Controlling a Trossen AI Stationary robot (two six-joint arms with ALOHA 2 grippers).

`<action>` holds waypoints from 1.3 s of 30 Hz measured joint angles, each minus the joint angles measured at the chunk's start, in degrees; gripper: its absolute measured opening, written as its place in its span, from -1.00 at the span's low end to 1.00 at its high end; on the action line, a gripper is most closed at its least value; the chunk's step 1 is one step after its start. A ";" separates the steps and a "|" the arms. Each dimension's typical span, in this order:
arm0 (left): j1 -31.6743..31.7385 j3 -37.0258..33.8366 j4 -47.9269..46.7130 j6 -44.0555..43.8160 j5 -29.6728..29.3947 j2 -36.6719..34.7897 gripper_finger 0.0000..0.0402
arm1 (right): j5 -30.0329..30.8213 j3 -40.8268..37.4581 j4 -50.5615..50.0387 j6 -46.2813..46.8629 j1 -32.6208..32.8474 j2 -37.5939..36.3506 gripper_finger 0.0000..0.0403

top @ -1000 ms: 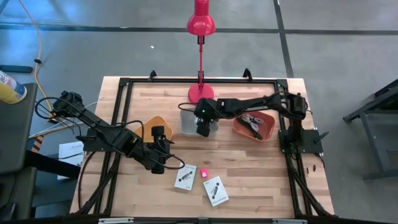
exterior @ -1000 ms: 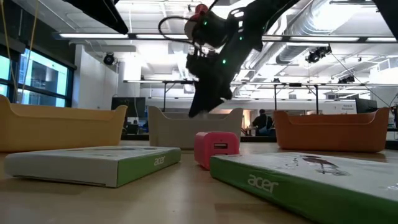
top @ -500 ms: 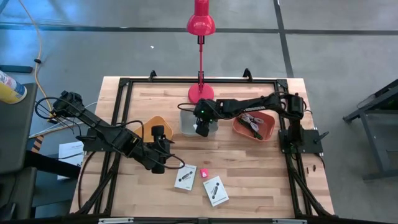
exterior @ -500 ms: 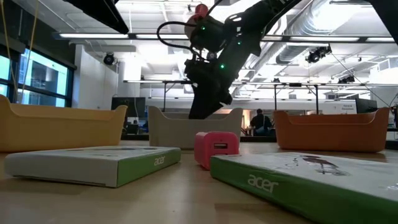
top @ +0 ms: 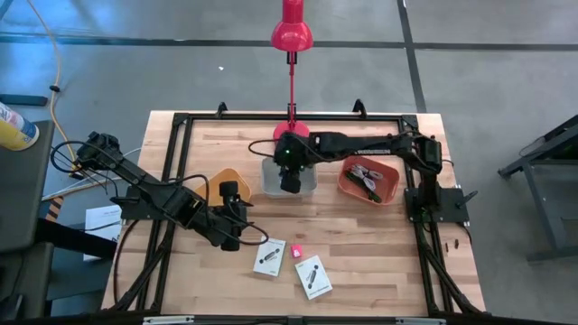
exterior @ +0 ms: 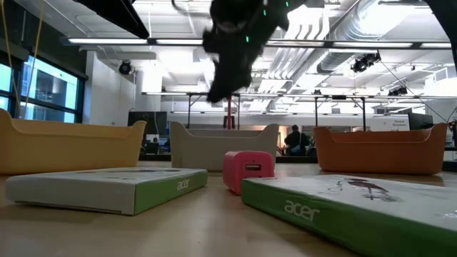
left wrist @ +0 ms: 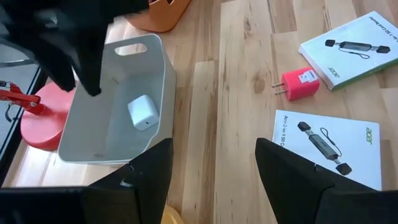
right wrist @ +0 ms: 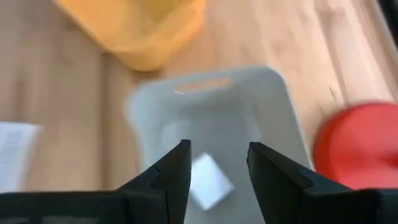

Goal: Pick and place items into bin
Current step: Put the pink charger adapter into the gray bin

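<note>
My right gripper (right wrist: 214,168) hangs open over the grey bin (top: 289,178), its fingers holding nothing. A white cube (left wrist: 143,112) lies on the floor of that bin. A pink cube (top: 296,252) stands on the table between two white cards with black print (top: 269,257) (top: 313,276), both lying flat. My left gripper (left wrist: 214,177) waits open above the table, left of the cards, holding nothing.
A yellow bin (top: 221,185) stands left of the grey bin. An orange bin (top: 368,181) with cables in it stands to its right. A red lamp's base (top: 291,135) sits just behind the grey bin. Bare wood lies in front of the bins.
My right gripper has risen from down inside the grey bin to well above its rim, shifting slightly toward the table's far edge. The cards and the pink cube have stayed where they were.
</note>
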 joint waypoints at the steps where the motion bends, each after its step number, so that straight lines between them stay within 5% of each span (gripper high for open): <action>1: 0.00 0.00 0.00 0.00 0.00 0.00 0.08 | -0.75 1.46 -1.46 -0.32 0.45 -0.02 -0.28; 8: 0.00 0.00 -0.10 0.00 0.00 0.00 0.08 | -4.76 7.54 -13.83 -1.72 4.70 -0.05 -0.27; 17: 0.00 0.00 -2.32 0.84 -0.60 0.00 0.08 | -10.88 3.07 -21.29 2.98 13.32 0.00 -0.30; 39: 0.00 0.01 -3.45 11.08 -4.50 -0.01 0.08 | -3.56 -6.68 3.57 19.73 28.13 0.06 -0.14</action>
